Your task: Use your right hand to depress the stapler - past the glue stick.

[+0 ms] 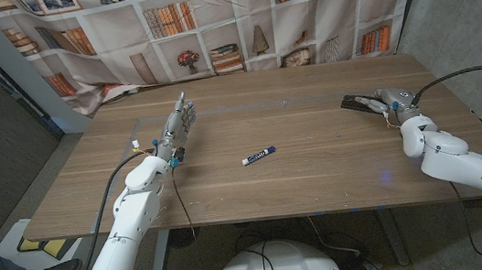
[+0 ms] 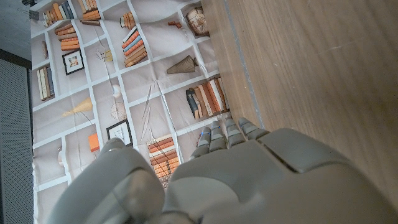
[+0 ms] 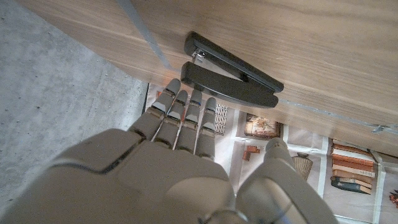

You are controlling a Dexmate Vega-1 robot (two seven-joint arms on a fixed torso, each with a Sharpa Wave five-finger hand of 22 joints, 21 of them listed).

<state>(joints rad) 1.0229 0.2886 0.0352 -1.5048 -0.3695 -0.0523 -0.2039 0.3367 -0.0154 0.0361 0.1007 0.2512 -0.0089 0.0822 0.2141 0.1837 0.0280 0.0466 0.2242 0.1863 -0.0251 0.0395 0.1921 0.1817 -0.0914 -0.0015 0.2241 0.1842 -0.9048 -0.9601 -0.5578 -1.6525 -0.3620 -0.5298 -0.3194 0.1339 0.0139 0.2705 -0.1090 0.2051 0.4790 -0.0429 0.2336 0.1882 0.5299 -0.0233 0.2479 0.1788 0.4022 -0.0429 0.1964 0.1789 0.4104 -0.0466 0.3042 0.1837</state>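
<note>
Hovering open and empty, the right hand (image 3: 155, 168) has its fingertips just short of the black metal stapler (image 3: 230, 68), which lies crosswise ahead of them near the wooden table's (image 1: 320, 176) far right edge

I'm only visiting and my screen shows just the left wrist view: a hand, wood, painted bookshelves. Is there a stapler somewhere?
Observer: Yes, a black stapler lies on the table's right side, towards the far edge.
Operator: Is the other hand anywhere near it?
Observer: The right hand is just beside it, fingers stretched out towards it; I cannot tell if they touch.
Operator: And the glue stick?
Observer: The glue stick lies on its side mid-table, between the two hands, with neither touching it.
</note>
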